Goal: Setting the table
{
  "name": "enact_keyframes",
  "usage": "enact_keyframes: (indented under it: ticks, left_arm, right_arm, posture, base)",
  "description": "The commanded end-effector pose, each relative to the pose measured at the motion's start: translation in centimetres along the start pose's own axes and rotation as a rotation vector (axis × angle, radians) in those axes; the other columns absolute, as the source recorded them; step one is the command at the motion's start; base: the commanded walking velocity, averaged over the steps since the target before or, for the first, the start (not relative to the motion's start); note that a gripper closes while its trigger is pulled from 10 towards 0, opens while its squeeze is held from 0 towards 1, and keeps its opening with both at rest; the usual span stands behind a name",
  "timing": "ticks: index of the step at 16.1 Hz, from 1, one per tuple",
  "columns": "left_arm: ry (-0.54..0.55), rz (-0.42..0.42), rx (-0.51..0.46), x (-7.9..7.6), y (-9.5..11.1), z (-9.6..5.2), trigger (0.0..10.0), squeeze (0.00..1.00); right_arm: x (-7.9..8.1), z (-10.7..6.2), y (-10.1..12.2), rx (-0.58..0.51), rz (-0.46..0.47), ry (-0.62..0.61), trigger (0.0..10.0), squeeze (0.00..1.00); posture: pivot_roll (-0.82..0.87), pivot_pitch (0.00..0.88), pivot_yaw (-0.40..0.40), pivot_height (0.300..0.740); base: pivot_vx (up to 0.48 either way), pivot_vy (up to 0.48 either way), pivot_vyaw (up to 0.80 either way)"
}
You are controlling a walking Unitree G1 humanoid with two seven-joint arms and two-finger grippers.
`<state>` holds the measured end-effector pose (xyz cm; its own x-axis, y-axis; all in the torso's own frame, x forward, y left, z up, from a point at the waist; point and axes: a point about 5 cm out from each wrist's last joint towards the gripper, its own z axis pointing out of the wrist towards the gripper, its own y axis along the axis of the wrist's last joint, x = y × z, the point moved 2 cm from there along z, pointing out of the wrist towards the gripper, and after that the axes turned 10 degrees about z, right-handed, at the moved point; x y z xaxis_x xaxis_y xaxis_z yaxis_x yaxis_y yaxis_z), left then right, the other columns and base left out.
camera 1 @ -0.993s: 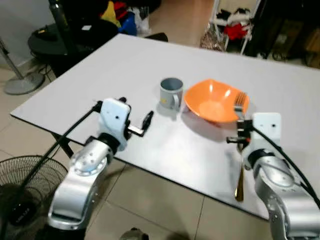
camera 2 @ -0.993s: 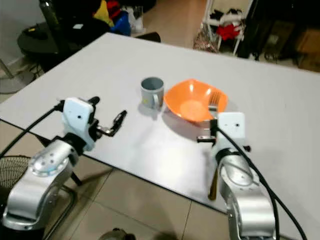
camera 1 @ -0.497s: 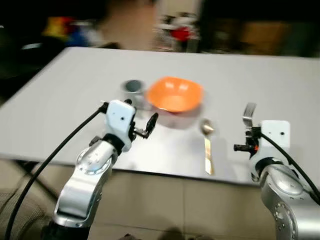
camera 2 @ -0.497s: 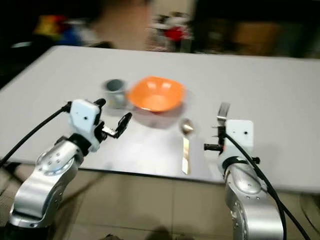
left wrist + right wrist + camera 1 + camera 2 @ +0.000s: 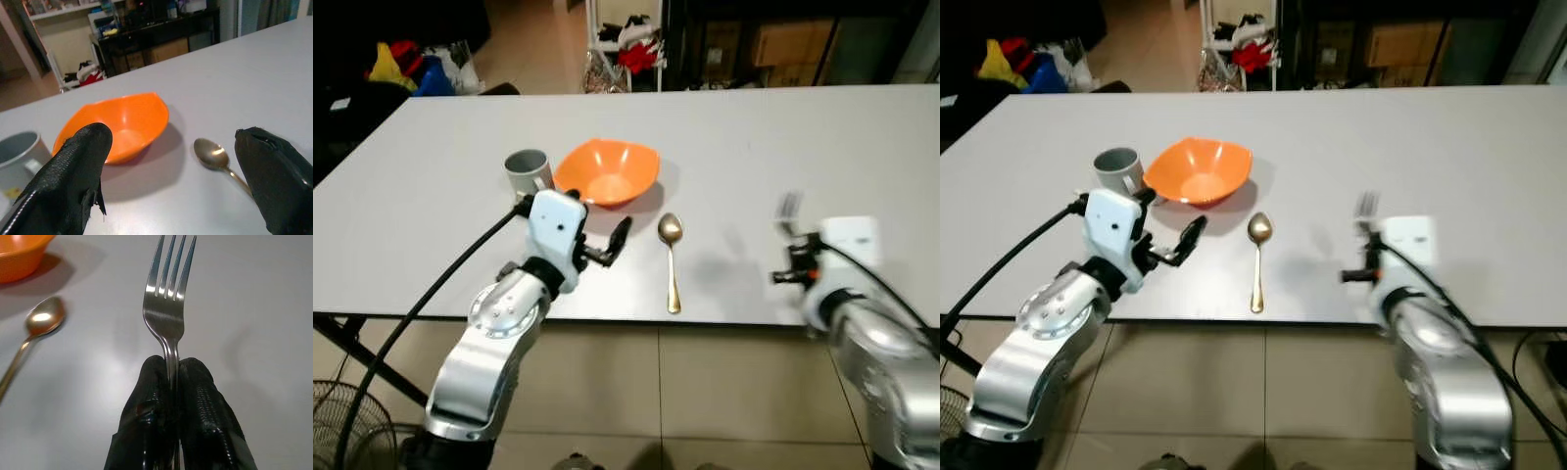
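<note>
Holding slim steel fork (image 5: pixel 168 308) upright over white worktop (image 5: pixel 783 137), right tool (image 5: pixel 172 382) clamped on its neck below the tines — stiff, light, slick metal, so likely to pivot in a thin pinch. Left tool (image 5: pixel 171 161) spread apart, empty, near orange plastic bowl (image 5: pixel 607 172), grey mug (image 5: pixel 527 172) and gold spoon (image 5: pixel 671 257).

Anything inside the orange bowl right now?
The orange bowl looks empty; its bare inner bottom shows in the left wrist view. The spoon lies beside it on the table. Its near inner wall is hidden.
</note>
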<state>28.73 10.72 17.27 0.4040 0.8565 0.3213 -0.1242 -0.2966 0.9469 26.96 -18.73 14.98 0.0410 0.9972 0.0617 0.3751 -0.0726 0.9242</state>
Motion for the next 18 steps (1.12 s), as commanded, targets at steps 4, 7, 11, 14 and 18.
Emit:
enact_keyframes:
  ticks: [4, 7, 11, 14, 18]
  left_arm:
    - [-0.026, 0.010, 0.025, 0.3, -0.3, -0.4, 10.0, 0.00]
    - [-0.181, 0.019, 0.052, -1.3, -1.0, -1.2, 10.0, 0.01]
    - [-0.384, 0.018, 0.114, -3.5, -2.1, -2.8, 10.0, 0.02]
    - [-0.439, 0.006, 0.146, -4.2, -2.6, -3.5, 10.0, 0.01]
    - [-0.450, 0.010, 0.158, -4.1, -2.6, -3.9, 10.0, 0.01]
  right_arm:
    - [0.6, 2.7, 1.2, 0.038, -0.061, -0.014, 10.0, 0.00]
    - [1.4, 5.4, 0.8, 0.099, -0.054, -0.034, 10.0, 0.00]
    - [2.9, 7.6, 1.0, 0.138, 0.022, -0.058, 10.0, 0.00]
    - [3.7, 8.5, 0.7, 0.188, 0.053, -0.078, 10.0, 0.00]
    - [4.9, 8.9, -0.2, 0.259, 0.068, -0.059, 10.0, 0.00]
  posture:
    - [-0.02, 0.056, 0.055, 0.740]
    - [-0.01, 0.057, 0.053, 0.740]
    - [0.00, 0.061, 0.044, 0.740]
    - [0.01, 0.063, 0.037, 0.740]
    - [0.02, 0.071, 0.042, 0.740]
  base:
    - [0.000, 0.000, 0.00]
    - [0.000, 0.000, 0.00]
    - [0.000, 0.000, 0.00]
    - [0.000, 0.000, 0.00]
    - [0.000, 0.000, 0.00]
